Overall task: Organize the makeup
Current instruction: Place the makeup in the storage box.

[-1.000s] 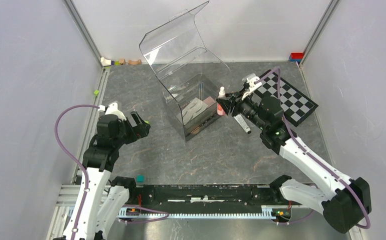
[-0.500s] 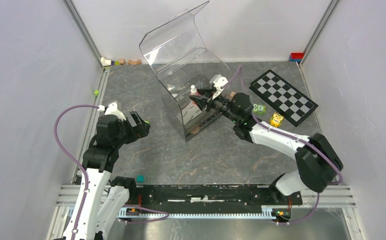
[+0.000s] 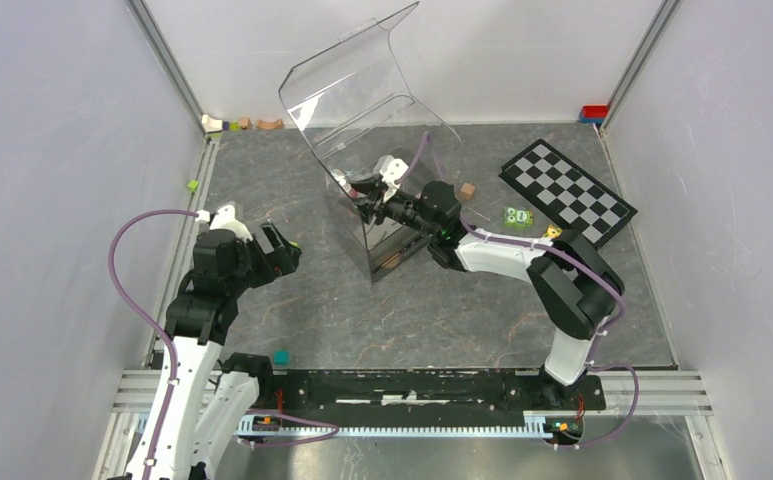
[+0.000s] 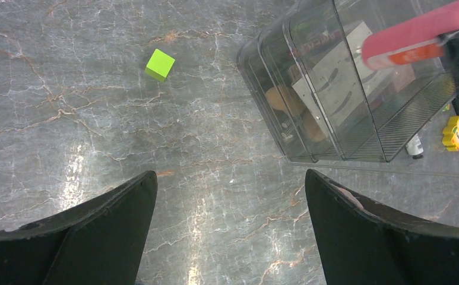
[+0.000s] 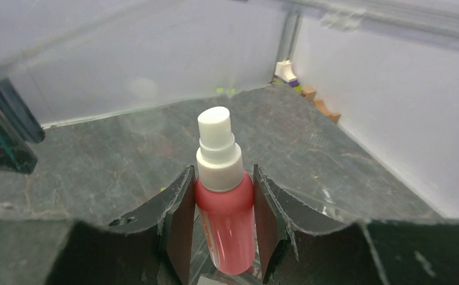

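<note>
While the pink spray bottle (image 5: 225,228) is gripped by the clenched right end effector (image 5: 222,181) over the open clear organizer (image 4: 260,95), placement is judged in hand; lowering into a free compartment and release are called for, the left end effector (image 4: 230,178) being held spread and empty above the worktop (image 4: 96,89).

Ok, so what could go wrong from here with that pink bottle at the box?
The right gripper holds the pink bottle by its round body, so it might slip or tip on release. The box already holds a white card and other items, so the bottle may land on them and topple. The arm reaches under the open lid; a bump could shift the box.
</note>
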Controlling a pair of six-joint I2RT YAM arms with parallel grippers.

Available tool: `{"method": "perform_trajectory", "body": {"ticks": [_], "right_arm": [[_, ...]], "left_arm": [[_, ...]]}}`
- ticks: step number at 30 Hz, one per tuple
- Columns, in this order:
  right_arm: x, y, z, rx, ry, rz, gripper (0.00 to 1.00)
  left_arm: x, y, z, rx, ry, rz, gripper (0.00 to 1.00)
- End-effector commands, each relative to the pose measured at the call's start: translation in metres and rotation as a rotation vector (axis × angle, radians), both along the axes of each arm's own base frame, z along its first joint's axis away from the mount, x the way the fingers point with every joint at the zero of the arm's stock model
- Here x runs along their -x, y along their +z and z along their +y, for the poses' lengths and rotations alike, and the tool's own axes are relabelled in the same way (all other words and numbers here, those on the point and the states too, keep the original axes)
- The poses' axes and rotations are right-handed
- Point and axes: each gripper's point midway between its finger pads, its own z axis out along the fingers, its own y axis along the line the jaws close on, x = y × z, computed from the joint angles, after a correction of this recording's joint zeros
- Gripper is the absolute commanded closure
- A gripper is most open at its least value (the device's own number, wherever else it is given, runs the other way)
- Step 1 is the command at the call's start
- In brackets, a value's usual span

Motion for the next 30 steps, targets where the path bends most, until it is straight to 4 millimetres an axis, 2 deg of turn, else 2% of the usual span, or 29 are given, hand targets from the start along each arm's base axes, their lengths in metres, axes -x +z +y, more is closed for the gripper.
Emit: {"method": "perform_trajectory", "body": {"ticks": [1, 6, 12, 20, 30], "right_arm": [[0.002, 0.029, 0.011, -0.081, 0.033, -0.102, 0.94], [-0.007, 0.015, 0.017, -0.064, 0.016, -0.068, 0.93], [-0.028, 0.002, 0.017, -0.043, -0.066, -0.014, 0.9], [-0.041, -0.014, 0.019, -0.013, -0.114, 0.055, 0.85], [-0.046, -0.036, 0.017, 0.038, -0.145, 0.1, 0.71]], "left_arm": [[-0.003, 0.006, -0.002, -0.032, -0.046, -0.045, 0.0], [-0.004, 0.005, -0.003, -0.031, -0.047, -0.042, 0.0], [-0.003, 0.006, -0.002, -0.031, -0.046, -0.046, 0.0], [-0.003, 0.006, -0.002, -0.032, -0.047, -0.045, 0.0], [-0.003, 0.006, -0.003, -0.031, -0.047, -0.048, 0.0]]}}
